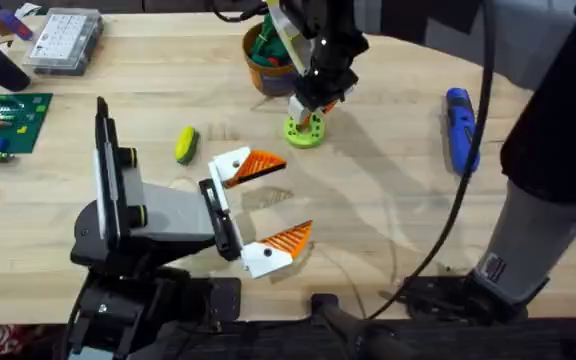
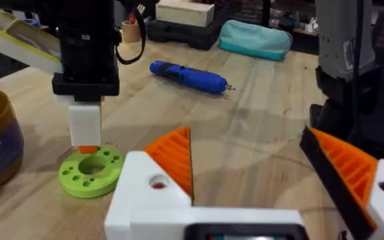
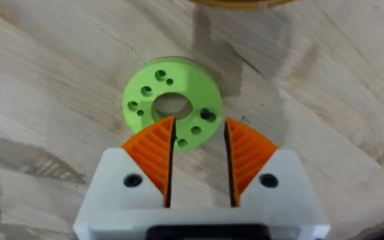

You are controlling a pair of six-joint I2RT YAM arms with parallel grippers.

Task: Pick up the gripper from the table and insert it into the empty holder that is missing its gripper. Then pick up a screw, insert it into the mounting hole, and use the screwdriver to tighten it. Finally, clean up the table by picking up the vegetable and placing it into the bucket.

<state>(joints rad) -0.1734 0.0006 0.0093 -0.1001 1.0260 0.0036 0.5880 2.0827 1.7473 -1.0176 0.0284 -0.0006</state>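
The holder (image 3: 171,107) lies flat on the desk (image 1: 388,200) right under your right gripper (image 3: 199,163), whose jaws hang over its near rim, parted by a narrow gap with nothing between them. In the left wrist view that gripper (image 2: 85,141) stands upright, its tips touching or just above the disc. Your left gripper (image 1: 268,205) sits lower on the desk, jaws spread wide and empty.

From here, pressing down off-centre could tip or skid the disc, since it is light, smooth plastic on bare wood. Its open middle and ring of small holes give the ribbed orange pads (image 3: 153,150) little to bite, so a pinch on the rim may slip. The bucket (image 1: 265,62) stands just behind, close enough for the right arm to knock. The screwdriver (image 1: 461,128), a round blue barrel, could roll if the right arm's cable brushes it. The vegetable (image 1: 186,144), small and oblong, lies near the left arm.
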